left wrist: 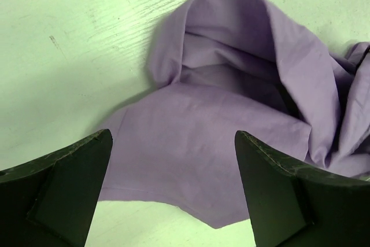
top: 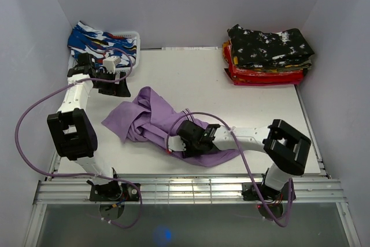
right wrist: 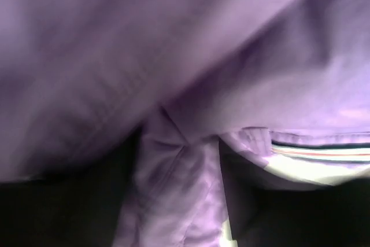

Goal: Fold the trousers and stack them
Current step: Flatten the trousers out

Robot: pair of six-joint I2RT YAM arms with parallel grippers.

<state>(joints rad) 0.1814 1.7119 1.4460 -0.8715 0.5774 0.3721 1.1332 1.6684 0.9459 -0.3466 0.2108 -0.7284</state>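
Top external: crumpled lilac fabric trousers (top: 151,121) heaped mid-way across white table (top: 191,67), twisted. Left gripper (top: 120,89) spread wide, empty, at far-left edge. Right gripper (top: 173,143) buried in near folds; no grasp.

Blurred folds of the purple trousers (right wrist: 185,56) fill the right wrist view, with only dark shapeless patches along its bottom edge. From above, the fingertips of the right hand (top: 173,143) are sunk in the heap, but it does not grip cloth. In the left wrist view the bottom edge cuts off the fingers (left wrist: 63,195) of the left hand (left wrist: 173,192), and the trousers run out past the right edge. From above, the left arm (top: 78,93) hides part of the basket (top: 134,37) and its patterned clothes (top: 95,36), and the folded stack (top: 267,56) is too small to count layers.
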